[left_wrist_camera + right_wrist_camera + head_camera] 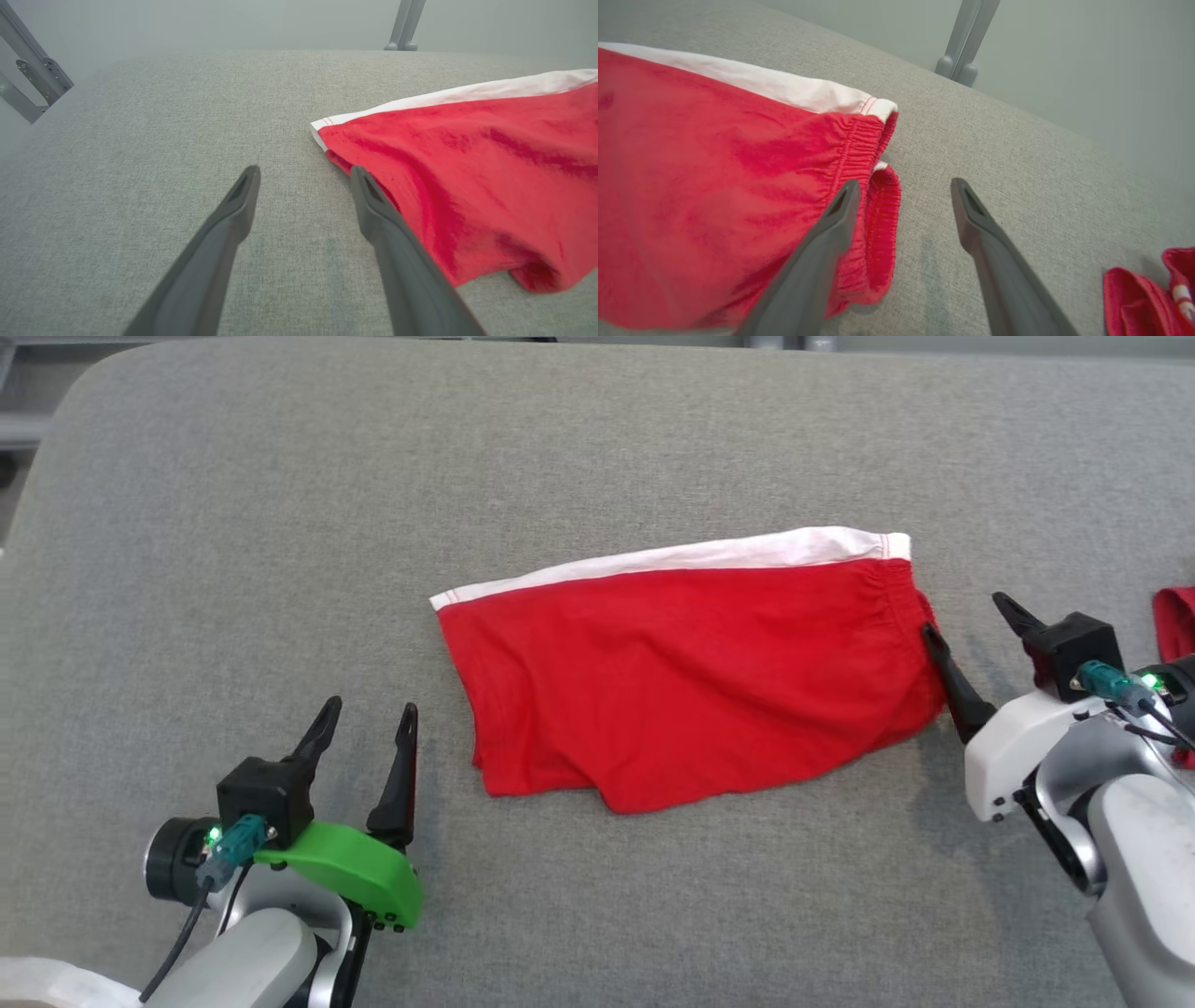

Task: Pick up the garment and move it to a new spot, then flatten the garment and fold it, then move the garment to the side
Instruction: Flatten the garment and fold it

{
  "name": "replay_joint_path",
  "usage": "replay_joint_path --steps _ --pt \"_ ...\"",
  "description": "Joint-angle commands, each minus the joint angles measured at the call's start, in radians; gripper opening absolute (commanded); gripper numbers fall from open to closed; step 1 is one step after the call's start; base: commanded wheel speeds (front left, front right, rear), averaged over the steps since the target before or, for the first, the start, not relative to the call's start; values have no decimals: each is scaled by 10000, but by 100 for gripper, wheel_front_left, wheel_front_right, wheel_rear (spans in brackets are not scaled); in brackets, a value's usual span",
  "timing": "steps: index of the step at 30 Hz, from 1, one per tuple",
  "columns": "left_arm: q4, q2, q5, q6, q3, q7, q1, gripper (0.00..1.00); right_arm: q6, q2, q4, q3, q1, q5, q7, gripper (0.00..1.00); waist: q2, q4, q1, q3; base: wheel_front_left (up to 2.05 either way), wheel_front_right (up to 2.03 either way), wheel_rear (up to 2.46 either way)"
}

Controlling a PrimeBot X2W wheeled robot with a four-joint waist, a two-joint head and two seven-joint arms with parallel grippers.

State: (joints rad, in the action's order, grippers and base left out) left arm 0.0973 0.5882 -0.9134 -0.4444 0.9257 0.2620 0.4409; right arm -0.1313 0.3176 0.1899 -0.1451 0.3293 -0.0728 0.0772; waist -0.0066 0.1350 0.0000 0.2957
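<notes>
As left tool [370, 707] and right tool [964, 614] gape, one red garment [691, 681]

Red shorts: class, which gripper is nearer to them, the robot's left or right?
Right. The right gripper has one finger at the waistband edge of the red shorts; the left gripper sits apart, off their lower left corner.

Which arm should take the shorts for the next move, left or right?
Right, probably. The right gripper is open with the waistband edge of the red shorts between its fingers; the left gripper, also open, sits apart from the cloth.
</notes>
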Motion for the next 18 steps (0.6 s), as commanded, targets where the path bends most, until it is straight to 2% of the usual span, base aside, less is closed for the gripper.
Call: replay_joint_path --steps 1,8,14,18 --pt "-14 -190 323 214 -241 30 -213 100 12 318 175 44 97 -254 264 100 66 469 0 255 0 0 0" --pt "183 -701 1199 854 -1268 31 -843 100 10 565 682 369 207 -1161 694 100 66 806 0 555 0 0 0" --pt "279 -937 1651 1216 -1861 31 -1219 100 9 518 811 467 242 -1927 633 100 66 732 0 568 0 0 0" --pt "410 -1038 1804 1431 -2037 32 -1368 100 9 392 946 278 194 -2731 1052 100 66 600 0 566 0 0 0"
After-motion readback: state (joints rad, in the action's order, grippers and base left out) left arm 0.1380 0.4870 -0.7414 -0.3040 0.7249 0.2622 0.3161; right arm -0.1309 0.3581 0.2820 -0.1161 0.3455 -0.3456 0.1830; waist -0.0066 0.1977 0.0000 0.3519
